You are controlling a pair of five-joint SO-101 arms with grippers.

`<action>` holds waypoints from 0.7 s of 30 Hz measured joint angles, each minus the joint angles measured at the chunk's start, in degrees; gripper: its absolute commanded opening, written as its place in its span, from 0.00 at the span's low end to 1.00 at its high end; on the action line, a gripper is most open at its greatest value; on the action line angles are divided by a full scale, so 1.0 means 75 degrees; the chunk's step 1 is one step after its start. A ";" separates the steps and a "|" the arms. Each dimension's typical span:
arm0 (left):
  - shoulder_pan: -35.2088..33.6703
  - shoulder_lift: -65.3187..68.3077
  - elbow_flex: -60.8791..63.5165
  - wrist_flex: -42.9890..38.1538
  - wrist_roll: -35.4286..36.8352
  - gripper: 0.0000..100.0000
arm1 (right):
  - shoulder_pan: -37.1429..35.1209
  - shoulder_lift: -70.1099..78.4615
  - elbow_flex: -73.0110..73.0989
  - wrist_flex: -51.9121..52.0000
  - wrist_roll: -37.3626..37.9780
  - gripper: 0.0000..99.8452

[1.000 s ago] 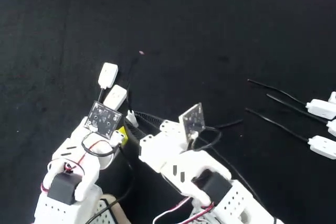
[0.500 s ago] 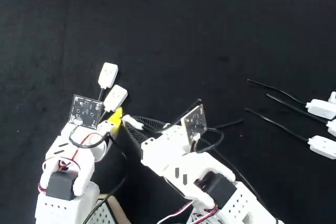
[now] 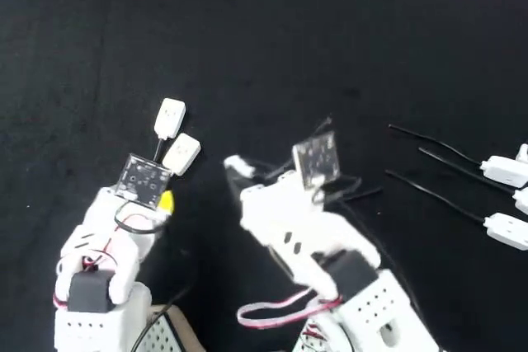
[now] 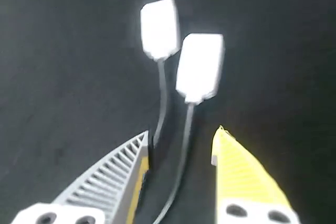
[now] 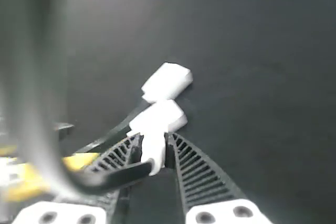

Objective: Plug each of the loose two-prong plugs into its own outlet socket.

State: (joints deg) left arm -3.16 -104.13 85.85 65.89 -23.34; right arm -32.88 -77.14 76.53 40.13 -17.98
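Note:
Two white socket blocks (image 3: pixel 170 117) (image 3: pixel 182 154) lie side by side at the left of the black table, their thin cords running back toward the left arm. In the left wrist view the blocks (image 4: pixel 159 28) (image 4: pixel 199 68) sit just ahead of my left gripper (image 4: pixel 182 132), which is open, with the cords passing between its grey and yellow fingers. My right gripper (image 3: pixel 235 166) is shut on a small white plug (image 5: pixel 155 150) with a black cord, held just right of the nearer block (image 5: pixel 157 116). More white socket blocks lie at the right edge.
Thin black cords (image 3: pixel 433 194) stretch leftward from the socket blocks at the right edge. The black cloth (image 3: pixel 272 47) covers the whole visible table. A black cord loops close past the right wrist camera (image 5: pixel 31 103).
My right gripper has carried the plug away from the left gripper, farther up the table and to the right. The left arm swung left and is still moving behind the two blocks.

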 measured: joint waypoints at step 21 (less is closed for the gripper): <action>-0.0762 0.8322 -0.4337 -0.2532 0.0610 0.20 | 0.2520 0.7584 -0.5064 0.2508 0.3810 0.01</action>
State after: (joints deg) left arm -8.88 -41.71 53.32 46.90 -18.77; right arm -13.98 -20.26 38.55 58.95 10.59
